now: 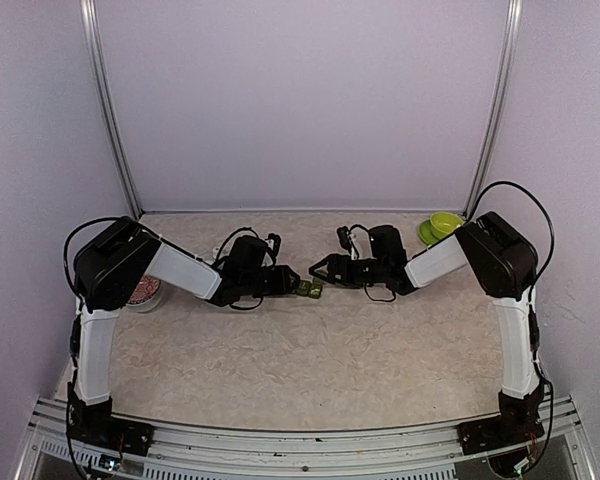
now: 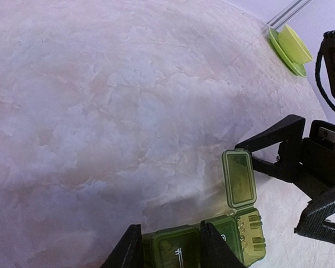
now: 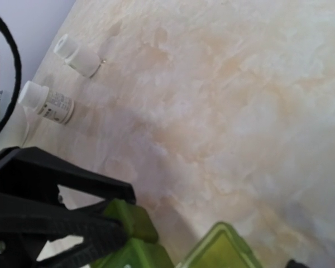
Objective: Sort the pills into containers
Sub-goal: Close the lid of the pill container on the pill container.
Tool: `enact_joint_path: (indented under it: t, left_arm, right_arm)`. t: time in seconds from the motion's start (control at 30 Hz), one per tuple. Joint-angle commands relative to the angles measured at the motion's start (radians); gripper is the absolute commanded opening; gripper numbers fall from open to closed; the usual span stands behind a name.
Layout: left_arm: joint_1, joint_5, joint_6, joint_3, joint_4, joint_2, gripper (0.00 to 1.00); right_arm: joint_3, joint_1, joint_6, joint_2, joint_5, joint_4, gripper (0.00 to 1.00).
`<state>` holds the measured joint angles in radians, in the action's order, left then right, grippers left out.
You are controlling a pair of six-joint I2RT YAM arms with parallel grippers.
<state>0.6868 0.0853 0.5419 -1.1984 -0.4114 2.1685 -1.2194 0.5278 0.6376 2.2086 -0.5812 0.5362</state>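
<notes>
Containers (image 2: pixel 249 237), a dark green 3-cell strip, sit mid-table btwn the two grippers. L gripper (image 2: pixel 170 248) is clamped onto the strip, w/ fingers (image 2: pixel 129 252) pressed to both sides of one closed end cell. The far end cell has its lid (image 2: pixel 238 178) stood up, open. R gripper (image 2: pixel 267 188) hangs just beside that open cell, jaws spread wide, nothing in them.

Widest run of bare table (image 1: pixel 310 370) lies from the strip to the near edge rail (image 1: pixel 300 440); there is less room behind the strip toward the back wall (image 1: pixel 300 100). Lime-green bowl (image 1: pixel 444 225) on its saucer (image 1: pixel 427 236) is well apart from the strip, by the back R corner. Two white bottles (image 3: pixel 47 103) sit well apart on the strip's L side. One has a printed label, too blurred to read. A closed lid on the strip carries a pale mark, not legible.
</notes>
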Motion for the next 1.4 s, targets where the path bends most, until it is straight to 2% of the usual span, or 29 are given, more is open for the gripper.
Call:
enact_joint_path:
  t: [0.0, 0.1, 0.23, 0.3, 0.57, 1.1, 1.37]
  left_arm:
    - [0.010, -0.008, -0.011, 0.007, 0.116, 0.049, 0.33]
    - [0.011, -0.007, -0.011, 0.009, 0.116, 0.044, 0.36]
    - [0.008, -0.008, -0.011, 0.022, 0.109, 0.021, 0.47]
    - [0.006, -0.004, -0.007, 0.033, 0.099, 0.008, 0.48]
    - [0.003, 0.016, -0.001, 0.050, 0.109, -0.013, 0.45]
    - [-0.003, 0.052, 0.008, 0.052, 0.121, -0.011, 0.28]
    - [0.003, 0.055, 0.018, 0.044, 0.128, -0.005, 0.33]
  right_arm:
    - [-0.021, -0.010, 0.002, 0.010, -0.034, 0.053, 0.90]
    - [-0.023, -0.010, 0.003, 0.012, -0.043, 0.064, 0.90]
    - [-0.018, -0.011, 0.009, 0.011, -0.048, 0.071, 0.90]
    - [-0.015, -0.010, 0.008, 0.008, -0.046, 0.068, 0.90]
    - [0.002, -0.011, 0.002, -0.002, -0.040, 0.071, 0.90]
    - [-0.014, -0.011, 0.012, 0.014, -0.062, 0.081, 0.89]
    - [0.010, -0.011, 0.032, 0.004, -0.093, 0.129, 0.88]
